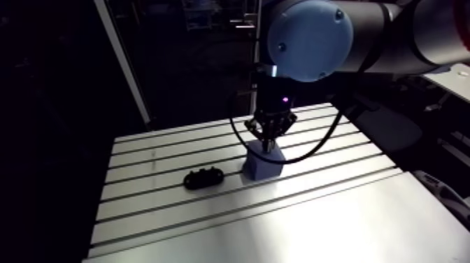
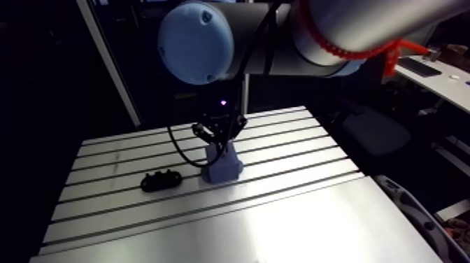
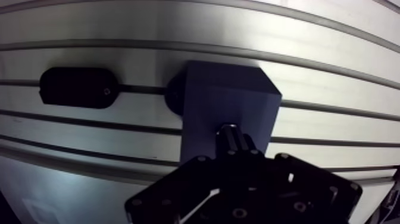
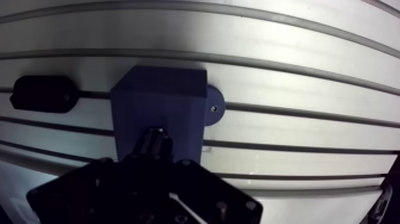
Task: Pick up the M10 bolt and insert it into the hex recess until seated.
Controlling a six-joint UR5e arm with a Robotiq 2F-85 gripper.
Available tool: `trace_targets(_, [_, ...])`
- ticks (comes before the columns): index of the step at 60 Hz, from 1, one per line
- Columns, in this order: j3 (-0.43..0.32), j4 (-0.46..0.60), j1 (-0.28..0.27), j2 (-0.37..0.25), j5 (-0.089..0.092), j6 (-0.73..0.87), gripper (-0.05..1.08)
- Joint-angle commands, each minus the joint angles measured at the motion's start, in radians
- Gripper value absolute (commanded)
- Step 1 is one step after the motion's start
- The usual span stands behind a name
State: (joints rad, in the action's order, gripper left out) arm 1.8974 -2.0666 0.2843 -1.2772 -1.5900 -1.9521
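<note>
Blue block (image 1: 264,166): we see it on the slotted aluminium table (image 1: 336,217), a black oval piece (image 1: 203,178) near it.
Gripper (image 1: 266,143): narrow, clamped on the M10 bolt (image 3: 231,134), right over the block.
M10 bolt: in that grip, its end at the block's top face.

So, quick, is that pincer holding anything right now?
The pincer is closed on a dark metal bolt, over the blue square block.
</note>
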Motion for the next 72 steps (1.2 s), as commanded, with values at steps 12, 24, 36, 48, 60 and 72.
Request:
trace_targets(12, [0.001,0.0,0.001,0.005,0.0,0.0,1.08])
trace_targets(24, [-0.002,0.0,0.001,0.005,0.0,0.0,1.08])
trace_targets(36, [-0.011,-0.002,-0.003,0.002,0.006,-0.003,1.08])
trace_targets(48, [-0.021,0.007,-0.005,-0.007,0.005,-0.003,1.08])
trace_targets(60, [-0.046,0.065,-0.007,-0.027,0.005,-0.003,1.08])
trace_targets(72, [-0.084,0.136,-0.008,-0.063,0.004,0.0,1.08])
